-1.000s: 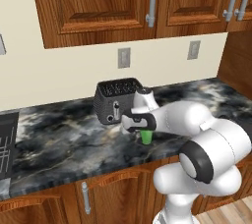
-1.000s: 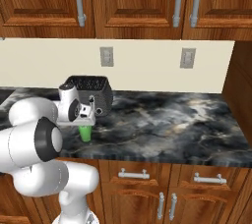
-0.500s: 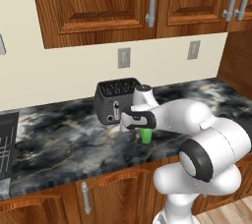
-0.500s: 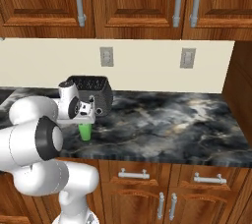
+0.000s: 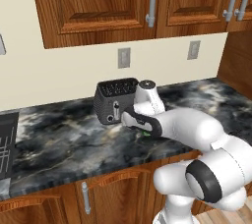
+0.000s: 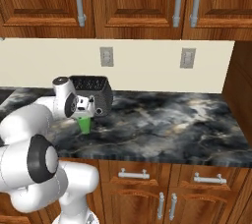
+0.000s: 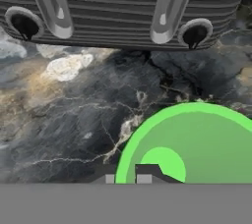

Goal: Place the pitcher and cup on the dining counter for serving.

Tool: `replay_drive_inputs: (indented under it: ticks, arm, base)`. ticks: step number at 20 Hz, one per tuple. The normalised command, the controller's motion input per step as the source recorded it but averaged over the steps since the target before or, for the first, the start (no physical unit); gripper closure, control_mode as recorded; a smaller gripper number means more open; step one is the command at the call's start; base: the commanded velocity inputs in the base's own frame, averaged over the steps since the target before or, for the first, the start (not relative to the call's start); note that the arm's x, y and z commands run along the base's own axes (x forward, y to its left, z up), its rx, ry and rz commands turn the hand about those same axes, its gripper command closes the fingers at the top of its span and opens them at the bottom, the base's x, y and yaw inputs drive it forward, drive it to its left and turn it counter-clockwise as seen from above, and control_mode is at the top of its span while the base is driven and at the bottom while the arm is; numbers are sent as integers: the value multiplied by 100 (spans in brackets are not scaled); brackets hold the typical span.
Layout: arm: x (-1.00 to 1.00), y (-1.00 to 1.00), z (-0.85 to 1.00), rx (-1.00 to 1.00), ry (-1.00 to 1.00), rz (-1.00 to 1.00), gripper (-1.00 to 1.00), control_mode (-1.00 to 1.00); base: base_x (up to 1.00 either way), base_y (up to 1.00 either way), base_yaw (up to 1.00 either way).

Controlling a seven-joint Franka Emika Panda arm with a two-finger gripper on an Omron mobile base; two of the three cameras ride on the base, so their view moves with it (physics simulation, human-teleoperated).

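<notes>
Gripper (image 6: 83, 118) hangs over upright green cup (image 6: 85, 125) beside toaster (image 6: 93, 93).

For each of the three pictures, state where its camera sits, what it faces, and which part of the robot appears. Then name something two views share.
Left base view: behind the arm's left, facing the marble worktop and toaster; arm rises lower right.
Right base view: behind the arm's right, same worktop; arm lower left, gripper above the cup.
Hand view: on the hand, looking down into the cup, toaster beyond; finger tips at bottom.
Shared: toaster and cup.
</notes>
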Motion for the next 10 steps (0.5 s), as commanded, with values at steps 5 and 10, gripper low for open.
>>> replay_drive_inputs:
  ticks: [5, 10]
  arm:
    - [-12, -24, 73, 5, -13, 0, 100, -100]
    - [-30, -53, 60, 13, -8, 0, 100, -100]
  base:
    - [0, 0, 0]
    - [0, 0, 0]
